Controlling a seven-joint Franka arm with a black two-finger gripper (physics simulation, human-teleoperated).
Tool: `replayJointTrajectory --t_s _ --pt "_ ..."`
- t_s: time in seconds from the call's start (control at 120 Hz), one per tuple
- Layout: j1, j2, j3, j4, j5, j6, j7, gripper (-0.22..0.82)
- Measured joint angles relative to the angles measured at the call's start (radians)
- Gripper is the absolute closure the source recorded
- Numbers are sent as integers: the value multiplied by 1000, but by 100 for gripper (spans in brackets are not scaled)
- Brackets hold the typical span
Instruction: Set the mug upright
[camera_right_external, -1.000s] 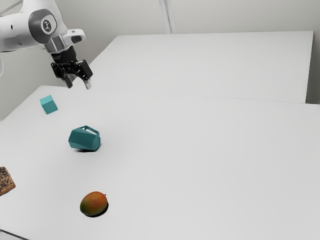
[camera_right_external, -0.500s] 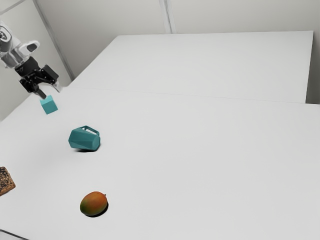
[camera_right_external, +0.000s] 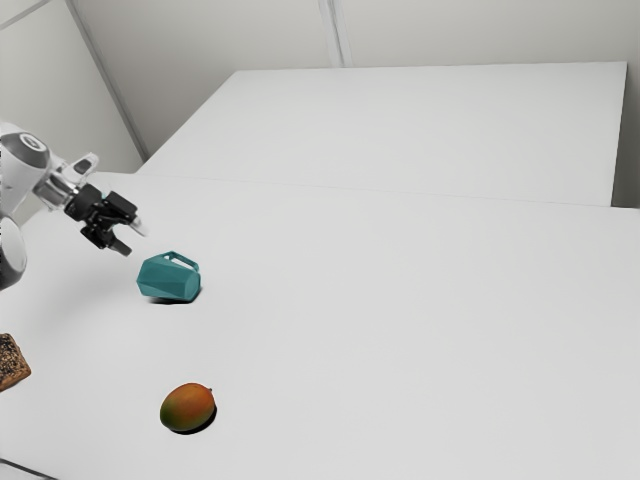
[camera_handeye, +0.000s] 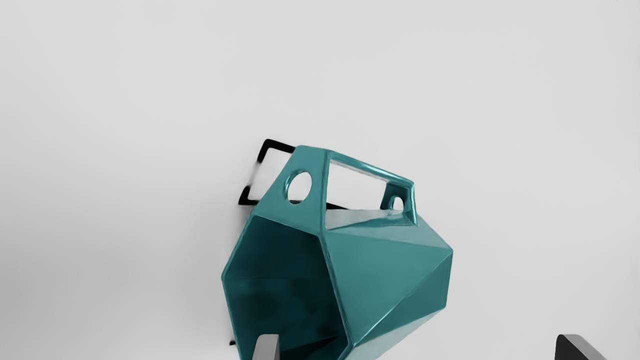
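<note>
My claw (camera_right_external: 133, 241), jaws apart, has come from the exterior view's far left to near the mug (camera_right_external: 168, 278); it still lies sideways, so gripping looks next

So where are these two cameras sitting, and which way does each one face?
Exterior view: off to the arm's side, looking down across the white table at the teal mug, the mango and the seeded bread; the arm and its black gripper show at the view's left.
Wrist view: on the arm's hand, looking past the gripper toward the tabletop and into the mug's open mouth; two spread fingertips show at the bottom edge.
Shared: the mug on its side, the tabletop and the gripper's fingers.
</note>
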Motion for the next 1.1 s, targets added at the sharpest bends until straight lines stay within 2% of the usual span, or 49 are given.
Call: replayJointTrajectory --t_s 0.433,0.467,0.608,0.717,0.833,1.033,1.1 --pt "-7 20 -12 -142 -153 1 115 0" --pt "-6 20 -12 -147 -162 1 123 5" --pt "-1 19 -12 -155 -184 0 153 43" --pt "-4 14 -12 -155 -190 -6 172 60" --pt "-10 11 -12 -155 -193 -12 190 68" --pt "-24 -21 -12 -175 -192 -19 214 75" --pt "-34 -64 -11 -199 -188 -22 219 75"
